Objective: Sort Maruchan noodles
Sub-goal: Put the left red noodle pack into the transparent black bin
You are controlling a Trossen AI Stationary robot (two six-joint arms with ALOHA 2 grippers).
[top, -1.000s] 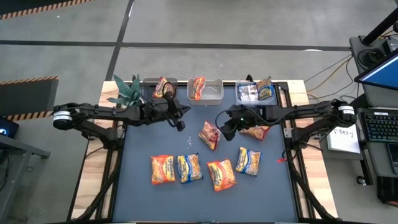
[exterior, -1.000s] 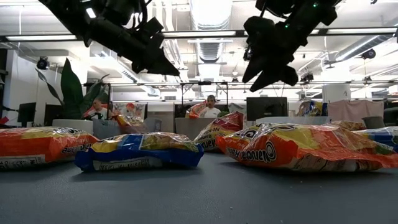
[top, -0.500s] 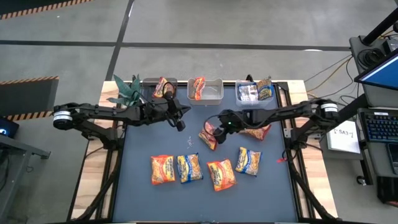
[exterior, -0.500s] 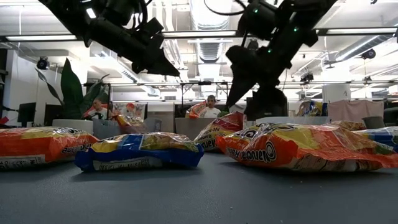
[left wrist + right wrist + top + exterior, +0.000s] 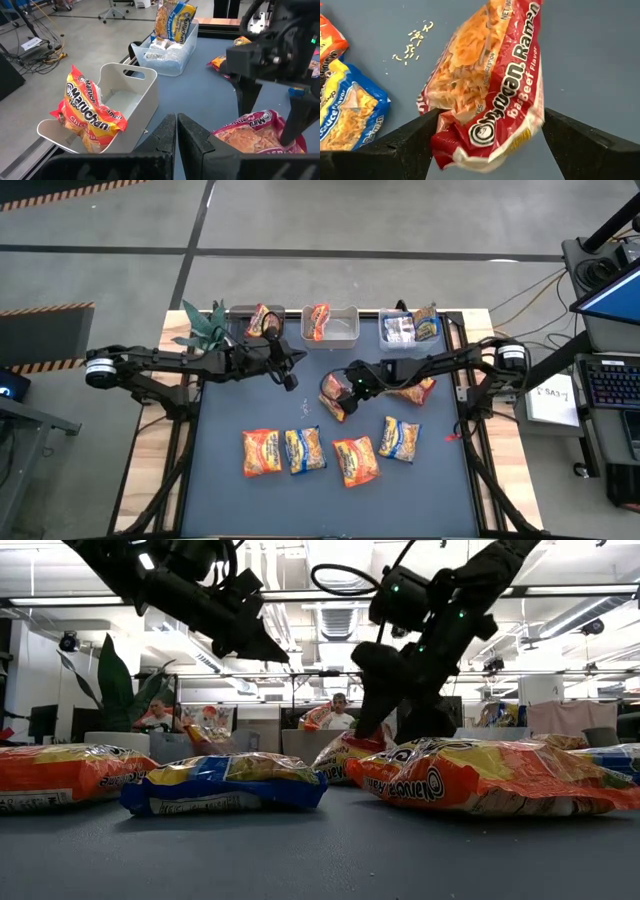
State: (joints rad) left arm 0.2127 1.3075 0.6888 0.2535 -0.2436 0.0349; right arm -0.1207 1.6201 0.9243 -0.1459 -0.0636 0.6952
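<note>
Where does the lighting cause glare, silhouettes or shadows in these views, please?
Low view: the bright ceiling lights sit behind the arms, so the left gripper and the right gripper read as dark silhouettes. High view: the light is even, with only faint shadows on the table. Right wrist view: the dark red packet shows little glare.

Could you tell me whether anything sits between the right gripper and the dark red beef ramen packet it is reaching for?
Nothing visible does. The right gripper is open, with its fingers either side of the dark red beef packet, which lies on bare mat. The nearest things, a blue-and-yellow packet and some noodle crumbs, lie off to one side.
</note>
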